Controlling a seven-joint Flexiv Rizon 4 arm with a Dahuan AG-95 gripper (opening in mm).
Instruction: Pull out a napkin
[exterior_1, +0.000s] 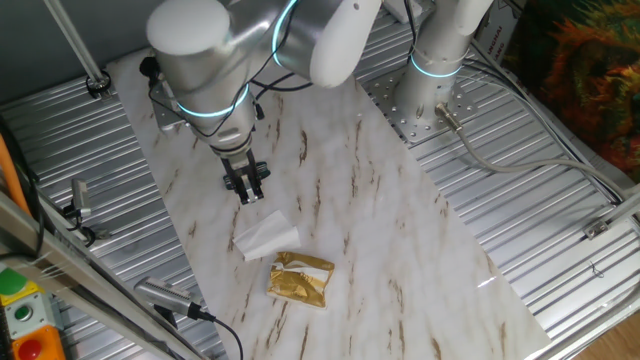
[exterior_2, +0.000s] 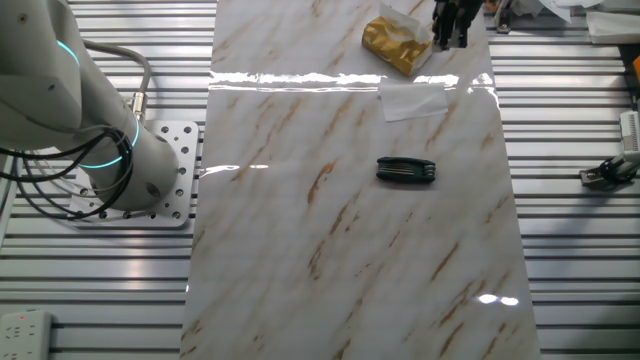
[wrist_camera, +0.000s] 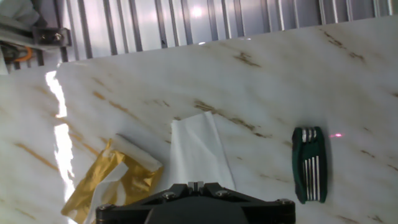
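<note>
The napkin (exterior_1: 265, 232) lies flat on the marble board, a creased white tissue beside the gold foil packet (exterior_1: 300, 280). It also shows in the other fixed view (exterior_2: 414, 100) and in the hand view (wrist_camera: 196, 149), next to the packet (wrist_camera: 106, 183). A white strip (wrist_camera: 134, 152) sticks out of the packet's mouth. My gripper (exterior_1: 247, 197) hangs above the board just beyond the napkin's far end, with its jaws together and nothing between them. In the hand view only the fingertips (wrist_camera: 196, 184) show, above the napkin's near end.
A dark green folding hex key set (wrist_camera: 309, 163) lies on the board to the right of the napkin, and also shows in the other fixed view (exterior_2: 405, 170). The marble board (exterior_1: 400, 230) sits on ribbed metal. The arm's base (exterior_2: 130, 170) stands at its side.
</note>
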